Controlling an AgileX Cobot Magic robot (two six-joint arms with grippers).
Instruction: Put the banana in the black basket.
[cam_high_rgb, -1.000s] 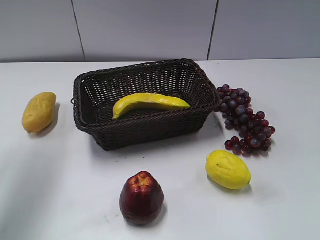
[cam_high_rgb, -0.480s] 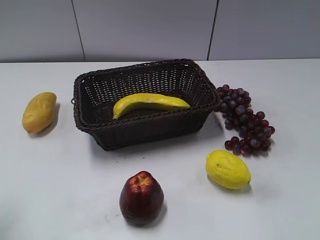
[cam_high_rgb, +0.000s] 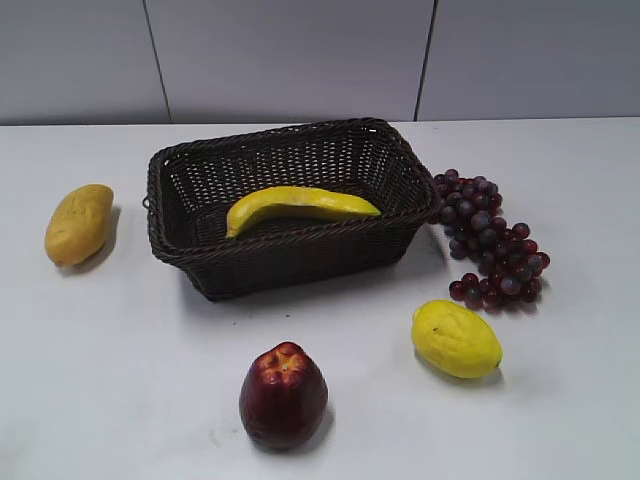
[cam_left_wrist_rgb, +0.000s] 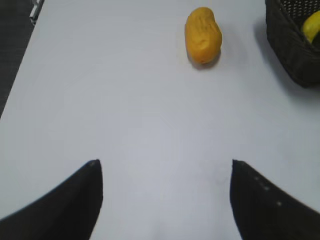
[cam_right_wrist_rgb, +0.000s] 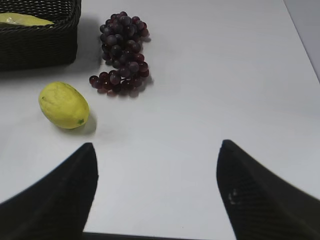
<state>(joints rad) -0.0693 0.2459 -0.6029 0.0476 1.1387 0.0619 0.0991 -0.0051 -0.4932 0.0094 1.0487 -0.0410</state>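
Wrist views alone show both claws (cam_left_wrist_rgb: 162, 200) (cam_right_wrist_rgb: 155, 192) spread apart, empty; banana (cam_high_rgb: 297, 205) in basket (cam_high_rgb: 300, 262).

both grippers' jaws wide apart

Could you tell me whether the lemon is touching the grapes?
No, bare table separates the lemon from the grapes.

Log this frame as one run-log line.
banana: lying in black basket | left hand: open, empty, over bare table | right hand: open, empty | task: looks done
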